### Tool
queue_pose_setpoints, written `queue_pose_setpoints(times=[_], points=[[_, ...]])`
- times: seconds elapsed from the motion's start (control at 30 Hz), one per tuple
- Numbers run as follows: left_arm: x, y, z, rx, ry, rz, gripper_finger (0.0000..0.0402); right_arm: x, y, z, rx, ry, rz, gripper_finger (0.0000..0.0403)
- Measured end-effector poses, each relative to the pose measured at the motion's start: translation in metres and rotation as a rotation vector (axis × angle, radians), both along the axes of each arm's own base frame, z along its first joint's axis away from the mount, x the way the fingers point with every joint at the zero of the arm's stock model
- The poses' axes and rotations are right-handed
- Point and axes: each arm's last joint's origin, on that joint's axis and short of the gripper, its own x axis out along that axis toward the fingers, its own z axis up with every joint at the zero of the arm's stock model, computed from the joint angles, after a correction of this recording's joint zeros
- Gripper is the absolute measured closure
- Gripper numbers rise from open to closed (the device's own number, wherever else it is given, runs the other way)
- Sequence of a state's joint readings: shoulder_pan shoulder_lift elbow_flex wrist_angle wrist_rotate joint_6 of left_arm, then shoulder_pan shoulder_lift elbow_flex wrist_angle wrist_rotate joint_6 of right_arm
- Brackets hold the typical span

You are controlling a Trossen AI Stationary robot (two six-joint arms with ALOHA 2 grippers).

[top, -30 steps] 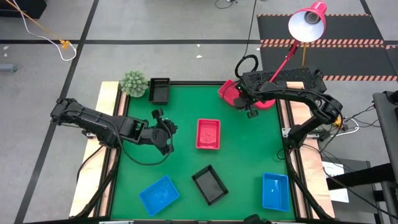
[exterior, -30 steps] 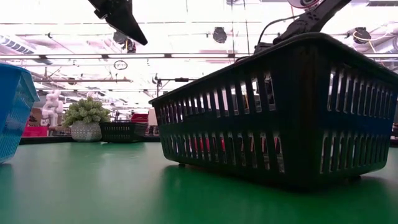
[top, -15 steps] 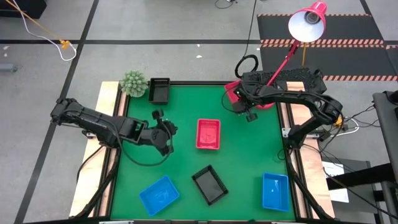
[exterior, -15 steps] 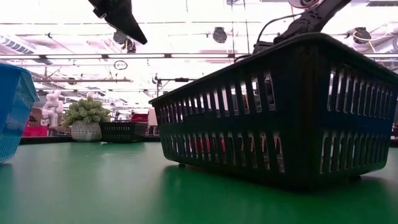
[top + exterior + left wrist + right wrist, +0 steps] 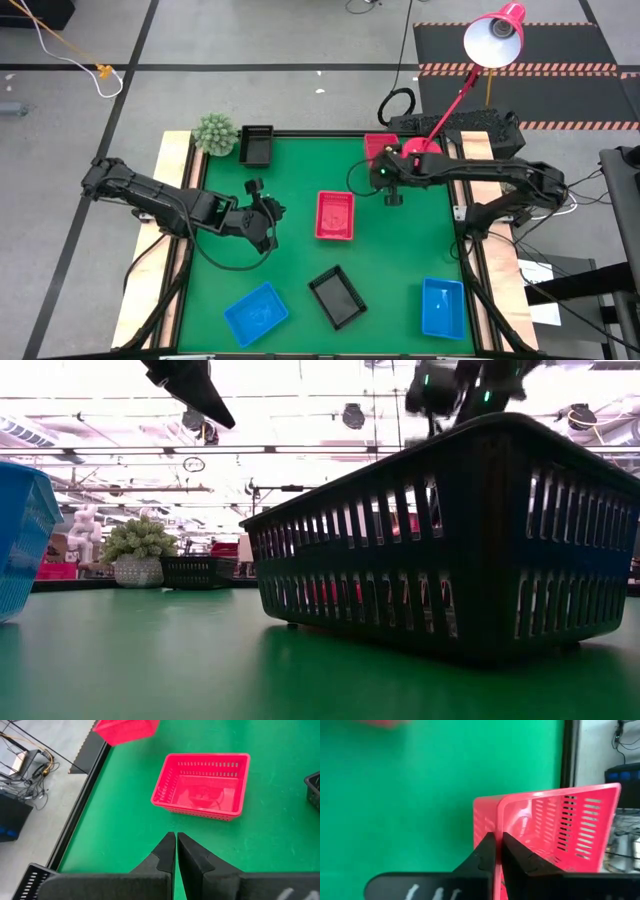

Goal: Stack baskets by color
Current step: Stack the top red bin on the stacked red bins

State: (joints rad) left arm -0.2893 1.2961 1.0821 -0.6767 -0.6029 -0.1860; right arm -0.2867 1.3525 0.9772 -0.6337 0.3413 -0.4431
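Note:
My right gripper [image 5: 382, 165] is shut on a red-pink basket [image 5: 378, 146] near the table's far right, beside the lamp's red base [image 5: 418, 150]; the left wrist view shows this basket [image 5: 125, 730] raised. A second red-pink basket [image 5: 335, 215] lies flat at the table's middle. My left gripper [image 5: 262, 215] hovers shut and empty to its left. Black baskets sit at the far left [image 5: 256, 145] and near middle [image 5: 337, 296]. Blue baskets sit near left [image 5: 256, 313] and near right [image 5: 442, 307]. My right gripper pinches one side wall of the red-pink basket near a corner [image 5: 496, 820], one finger inside the basket and one outside. The fingers come slanting down from above. The basket hangs tilted, clear of the table.
A fuzzy green plant [image 5: 214, 133] stands at the far left corner. The red desk lamp [image 5: 495, 38] leans over the far right edge. The low view is mostly filled by the near black basket [image 5: 450, 550], with a blue basket [image 5: 20, 540] at its left.
My right gripper has taken hold of the red-pink basket by the lamp base, risen, rolled and swung toward the table's middle. The basket has come up off the table and turned about. My left gripper has kept still.

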Motion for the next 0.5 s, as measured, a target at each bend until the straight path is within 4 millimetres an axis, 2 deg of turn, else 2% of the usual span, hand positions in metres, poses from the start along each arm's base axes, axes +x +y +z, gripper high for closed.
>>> queue_pose_setpoints(times=[0.27, 0.5], points=[[0.0, 0.0, 0.0, -0.012, -0.007, 0.011, 0.038, 0.017, 0.053, 0.062, 0.152, -0.246, -0.132, 0.0397], [0.0, -0.001, 0.0, -0.053, -0.03, 0.047, 0.038, 0.031, 0.106, 0.096, 0.165, -0.401, -0.127, 0.0397]])
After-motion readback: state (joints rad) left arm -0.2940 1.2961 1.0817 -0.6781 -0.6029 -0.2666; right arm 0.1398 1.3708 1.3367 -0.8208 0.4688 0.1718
